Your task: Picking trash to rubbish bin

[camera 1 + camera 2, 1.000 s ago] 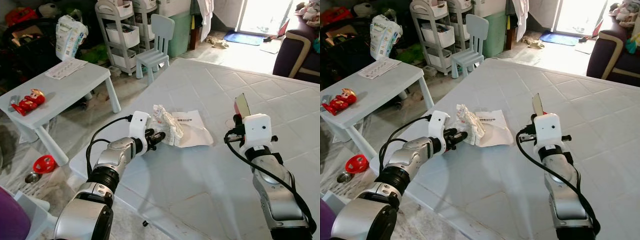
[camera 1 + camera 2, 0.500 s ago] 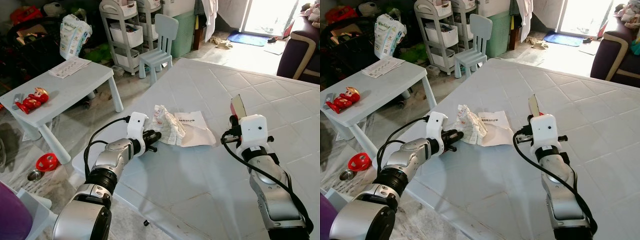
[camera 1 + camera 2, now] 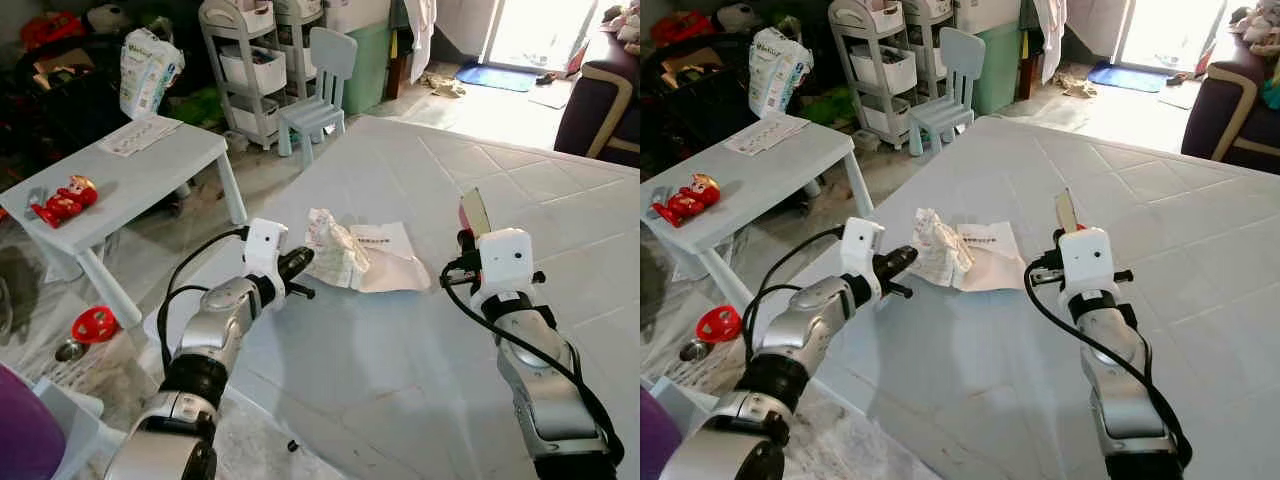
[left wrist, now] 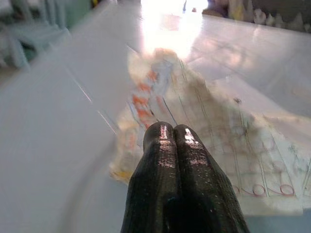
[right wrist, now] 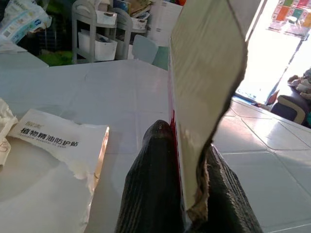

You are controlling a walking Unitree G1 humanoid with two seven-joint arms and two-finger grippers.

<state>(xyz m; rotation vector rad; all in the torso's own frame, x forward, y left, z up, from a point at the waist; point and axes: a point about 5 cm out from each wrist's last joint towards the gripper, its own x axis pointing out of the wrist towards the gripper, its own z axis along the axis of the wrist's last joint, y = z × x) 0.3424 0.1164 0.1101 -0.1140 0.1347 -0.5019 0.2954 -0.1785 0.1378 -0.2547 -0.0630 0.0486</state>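
Trash lies on the big pale quilted surface (image 3: 420,380) in front of me: a crumpled wad of printed paper (image 3: 332,245) resting on the left part of a flat white packet (image 3: 392,262) that carries a printed label. Both sit toward the left edge of that surface, roughly midway between my two arms. My left gripper (image 3: 297,262) is low over the surface just left of the crumpled wad, its tips at the wad's near-left edge; I cannot tell whether they actually touch it. From the left wrist camera I see its two black fingers (image 4: 167,160) pressed together with nothing between them, pointing straight at the wad, which is blurred there. My right gripper (image 5: 182,160) is held up above the surface to the right of the packet, apart from it, and is clamped on a torn piece of cardboard (image 3: 472,209) that stands upright out of the fingers, with a pale face and a red side. Off the surface to the far left stands a small light blue table (image 3: 150,165) with a sheet of paper (image 3: 141,136) on it and a red toy figure (image 3: 62,199) near its near end. Beyond it I see a white tiered trolley (image 3: 245,70), a pale blue child's chair (image 3: 318,85) and a green container (image 3: 368,60) behind the chair. A red ring-shaped toy (image 3: 92,324) lies on the floor under the table's near corner.
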